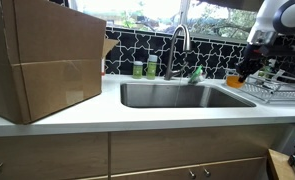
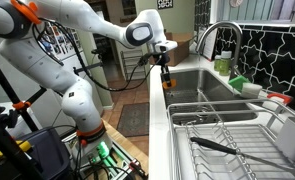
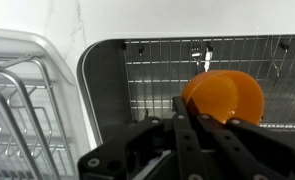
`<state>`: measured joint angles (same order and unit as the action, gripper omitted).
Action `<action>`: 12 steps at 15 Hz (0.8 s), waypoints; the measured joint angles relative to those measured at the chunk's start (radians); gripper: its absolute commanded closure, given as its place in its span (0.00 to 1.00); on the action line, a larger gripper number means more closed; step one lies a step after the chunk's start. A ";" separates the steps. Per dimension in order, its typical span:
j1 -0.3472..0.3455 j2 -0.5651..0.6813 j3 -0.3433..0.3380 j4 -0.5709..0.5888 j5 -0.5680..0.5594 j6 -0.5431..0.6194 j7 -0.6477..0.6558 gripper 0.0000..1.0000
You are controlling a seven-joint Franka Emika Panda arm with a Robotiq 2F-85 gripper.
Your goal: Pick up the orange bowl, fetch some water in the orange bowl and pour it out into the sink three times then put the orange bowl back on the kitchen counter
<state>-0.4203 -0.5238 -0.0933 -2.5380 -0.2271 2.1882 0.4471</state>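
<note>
In an exterior view the gripper [image 1: 245, 70] hangs at the sink's [image 1: 177, 96] end near the dish rack [image 1: 277, 92], the orange bowl [image 1: 234, 80] just under it, clear of the kitchen counter [image 1: 107, 112]. In an exterior view the arm [image 2: 77, 30] reaches over the basin's edge. Wrist view: the fingers [image 3: 183, 110] are pinched tight on the bowl's rim — over the wire grid [image 3: 157, 70] in the sink.

Orange bowl [image 3: 227, 90]: near rim hidden behind hand [image 3: 192, 112]. Dish rack [image 3: 17, 100], left of hand, cut off by picture edge. Sink [image 3: 99, 85] beneath hand partly covered by bowl.
</note>
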 measured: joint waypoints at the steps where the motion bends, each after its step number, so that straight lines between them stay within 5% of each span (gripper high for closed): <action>1: -0.003 -0.015 0.000 0.009 -0.004 -0.009 0.000 0.96; 7: -0.003 -0.026 0.002 0.013 -0.008 -0.012 0.008 0.99; 12: -0.039 0.117 -0.007 0.122 -0.004 0.123 0.187 0.99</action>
<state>-0.4594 -0.4067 -0.1003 -2.4155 -0.2314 2.3110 0.6340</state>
